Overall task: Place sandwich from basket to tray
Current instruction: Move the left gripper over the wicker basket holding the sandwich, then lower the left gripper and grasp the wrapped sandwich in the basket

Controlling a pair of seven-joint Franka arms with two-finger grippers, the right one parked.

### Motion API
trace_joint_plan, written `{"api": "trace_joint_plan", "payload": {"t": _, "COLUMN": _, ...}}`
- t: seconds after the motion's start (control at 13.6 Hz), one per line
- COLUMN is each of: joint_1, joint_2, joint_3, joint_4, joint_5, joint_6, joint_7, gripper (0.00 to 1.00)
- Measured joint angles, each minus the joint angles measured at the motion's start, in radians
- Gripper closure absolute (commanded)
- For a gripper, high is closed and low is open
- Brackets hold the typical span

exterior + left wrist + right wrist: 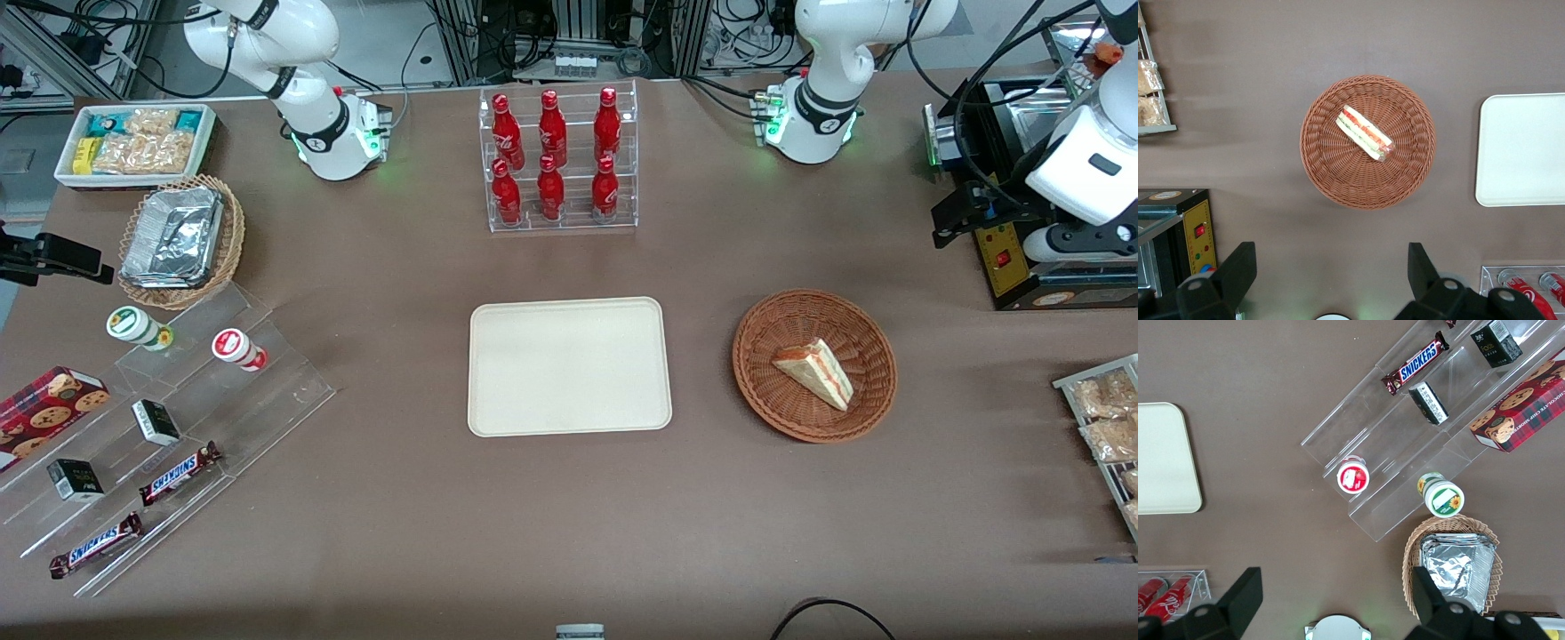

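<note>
The end effector [1331, 283] hangs high above the brown bench [569, 533] with its two fingers [1237, 270] spread wide, and it holds nothing. Under it sits the round brown basket [1331, 180]. The sandwich [1365, 133] lies in the middle of the basket, with its red, orange and green stripes showing along the cut edge. Nothing touches the sandwich. The cream tray [569, 366] lies flat on the bench beside the basket, near it but not touching, toward the parked arm's end. Nothing is on the tray. A clear rack of red bottles [558, 160] stands farther from the front camera than the tray
</note>
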Motion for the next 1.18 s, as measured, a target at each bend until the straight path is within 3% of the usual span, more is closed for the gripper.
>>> {"api": "trace_joint_plan", "payload": {"t": 0.66, "joint_1": -0.005, "joint_2": 0.012, "joint_3": 0.003, "joint_4": -0.035, "joint_5": 0.002, "joint_6": 0.018, "joint_7": -0.004, "gripper": 0.0}}
{"api": "trace_joint_plan", "payload": {"t": 0.88, "joint_1": -0.005, "joint_2": 0.034, "joint_3": 0.005, "joint_4": -0.181, "joint_5": 0.002, "joint_6": 0.199, "joint_7": -0.108, "gripper": 0.0}}
{"api": "trace_joint_plan", "payload": {"t": 1.18, "joint_1": -0.01, "joint_2": 0.05, "joint_3": -0.001, "joint_4": -0.443, "joint_5": 0.002, "joint_6": 0.546, "joint_7": -0.374, "gripper": 0.0}}
